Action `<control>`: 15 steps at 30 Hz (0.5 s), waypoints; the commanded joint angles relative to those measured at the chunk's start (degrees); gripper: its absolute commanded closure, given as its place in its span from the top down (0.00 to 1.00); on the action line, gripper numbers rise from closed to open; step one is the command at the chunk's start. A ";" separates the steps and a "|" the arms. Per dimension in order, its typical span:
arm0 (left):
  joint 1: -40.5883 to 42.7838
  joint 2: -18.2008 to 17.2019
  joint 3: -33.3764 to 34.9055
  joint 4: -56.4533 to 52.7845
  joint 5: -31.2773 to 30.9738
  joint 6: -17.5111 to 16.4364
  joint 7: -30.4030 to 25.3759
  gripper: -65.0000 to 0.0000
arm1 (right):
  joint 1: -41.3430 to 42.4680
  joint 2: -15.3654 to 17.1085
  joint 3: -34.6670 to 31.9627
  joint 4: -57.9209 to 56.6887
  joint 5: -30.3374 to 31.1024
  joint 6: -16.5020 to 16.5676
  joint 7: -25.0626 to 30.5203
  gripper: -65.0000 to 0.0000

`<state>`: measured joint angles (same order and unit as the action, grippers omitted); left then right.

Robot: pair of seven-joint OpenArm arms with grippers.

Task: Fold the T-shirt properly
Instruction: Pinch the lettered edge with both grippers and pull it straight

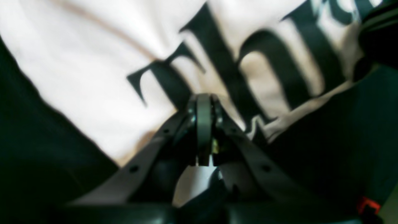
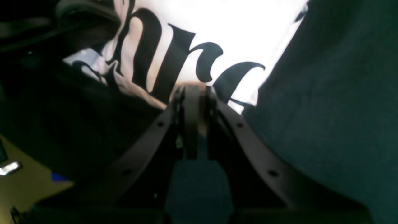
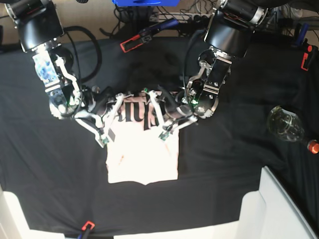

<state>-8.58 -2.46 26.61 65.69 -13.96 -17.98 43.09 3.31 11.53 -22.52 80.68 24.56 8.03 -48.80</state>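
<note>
Shirt: pale pink T-shirt (image 3: 142, 154) is lying near the middle of the table (image 3: 224, 169), folded into a narrow upright rectangle, its far edge bearing black serif lettering (image 3: 141, 110) and its near edge ending well short of the table's front edge.
Lettering: big black letters are running across the far end of the shirt; both wrist views are showing them large and blurred, right in front of the jaws.
Left gripper (image 1: 203, 102): it is sitting at the far right corner of the shirt, its jaws pressed together on a fold of pink cloth at the lettered edge.
Right gripper (image 2: 192, 93): it is sitting at the far left corner of the shirt, jaws drawn nearly together and pinching the cloth edge just beside the last letters.
Arms: both are reaching in from the far side of the table, angled toward each other over the shirt's far edge.
Cloth: black table cloth (image 3: 60, 174) is covering the whole table, lying under the shirt.
Glass: clear round glass vessel (image 3: 285, 124) is lying near the table's right edge, well apart from the shirt.
Clamps: red-tipped clamps are sitting at the far edge (image 3: 130, 45), the far right corner (image 3: 305, 59) and the front edge (image 3: 87, 227).
</note>
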 commanded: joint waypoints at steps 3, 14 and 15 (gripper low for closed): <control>-1.31 -0.93 -0.11 -0.59 -0.07 -0.09 -0.15 0.00 | -0.28 1.70 0.24 -2.49 0.28 0.19 3.48 0.06; -1.05 -1.89 -0.37 6.97 -0.59 0.18 0.21 0.00 | -0.63 2.84 0.24 -2.49 0.28 0.28 5.41 0.06; -0.96 -2.42 -0.37 9.17 -0.59 0.18 0.29 0.00 | -0.63 3.20 0.24 -0.82 0.28 0.19 5.15 0.06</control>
<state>-8.25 -5.02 26.44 73.65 -14.06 -17.80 44.53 1.54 14.11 -22.59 78.67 24.73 8.12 -44.66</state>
